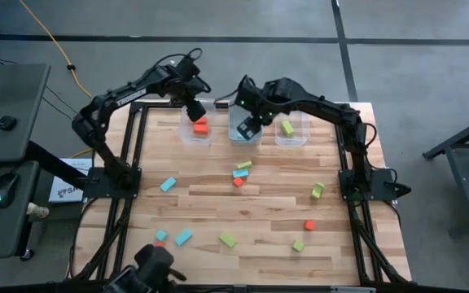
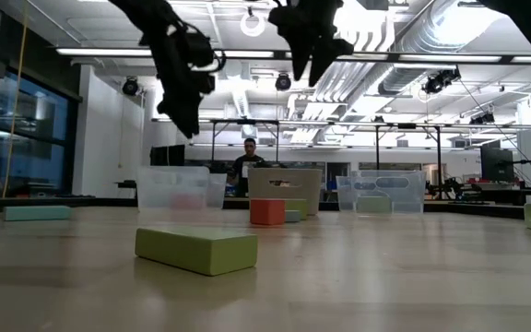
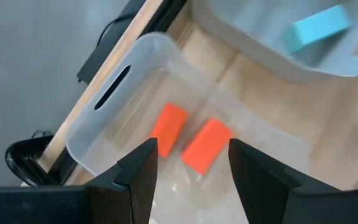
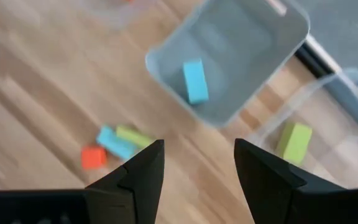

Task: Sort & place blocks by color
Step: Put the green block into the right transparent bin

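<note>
Two clear bins with a grey one between them stand in a row at the table's far edge. My left gripper (image 1: 195,111) (image 3: 192,149) hangs open above the left bin (image 1: 184,132), where two red-orange blocks (image 3: 168,127) (image 3: 205,145) lie on the floor. My right gripper (image 1: 247,125) (image 4: 199,147) hangs open above the middle bin (image 1: 234,134), which holds one light blue block (image 4: 195,81). The right bin (image 1: 300,130) holds a yellow-green block (image 4: 294,142). Several more blocks lie scattered on the table, among them a blue, green and red cluster (image 1: 240,172) near the middle.
Loose blocks lie flat on the wood: a blue one (image 1: 168,185) at the left, a green one (image 1: 317,191) at the right, and red (image 1: 309,225), green (image 1: 228,240) and blue (image 1: 183,237) ones toward the near edge. In the low view a person (image 2: 249,159) stands beyond the table.
</note>
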You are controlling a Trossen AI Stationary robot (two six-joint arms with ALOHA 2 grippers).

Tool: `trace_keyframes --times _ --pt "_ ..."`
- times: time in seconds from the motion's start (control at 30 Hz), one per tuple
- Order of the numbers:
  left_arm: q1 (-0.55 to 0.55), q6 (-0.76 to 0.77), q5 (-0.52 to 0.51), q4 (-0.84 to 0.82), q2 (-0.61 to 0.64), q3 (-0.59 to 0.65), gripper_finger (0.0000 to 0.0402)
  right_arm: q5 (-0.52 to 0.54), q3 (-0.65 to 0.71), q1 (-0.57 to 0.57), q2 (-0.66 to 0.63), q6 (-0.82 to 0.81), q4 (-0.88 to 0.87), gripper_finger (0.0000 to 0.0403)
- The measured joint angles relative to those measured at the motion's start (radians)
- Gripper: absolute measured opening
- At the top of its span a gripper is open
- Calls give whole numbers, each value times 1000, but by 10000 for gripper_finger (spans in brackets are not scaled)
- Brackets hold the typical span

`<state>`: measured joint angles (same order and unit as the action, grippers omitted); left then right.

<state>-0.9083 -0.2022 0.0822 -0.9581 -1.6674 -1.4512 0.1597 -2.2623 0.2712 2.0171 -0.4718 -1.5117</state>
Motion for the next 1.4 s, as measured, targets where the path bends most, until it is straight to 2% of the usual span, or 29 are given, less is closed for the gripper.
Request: trace_keyframes --times 0.13,0.3,0.53,0.9,1.13,1.4 --pt "31 36 1 -32 51 4 174 4 0 -51 0 -34 -64 185" --pt "77 43 0 -71 97 4 174 -56 7 -113 0 -50 -59 185" --pt "125 43 1 -92 120 5 173 -86 59 -193 1 -100 -56 186" --pt "172 34 -3 -131 123 5 172 -206 239 -304 0 -239 -60 186" --pt "173 29 -4 -145 123 5 172 -201 339 -355 -6 -303 -59 186" --pt "173 23 -6 -145 123 5 172 -256 527 -422 -104 -446 -59 186"
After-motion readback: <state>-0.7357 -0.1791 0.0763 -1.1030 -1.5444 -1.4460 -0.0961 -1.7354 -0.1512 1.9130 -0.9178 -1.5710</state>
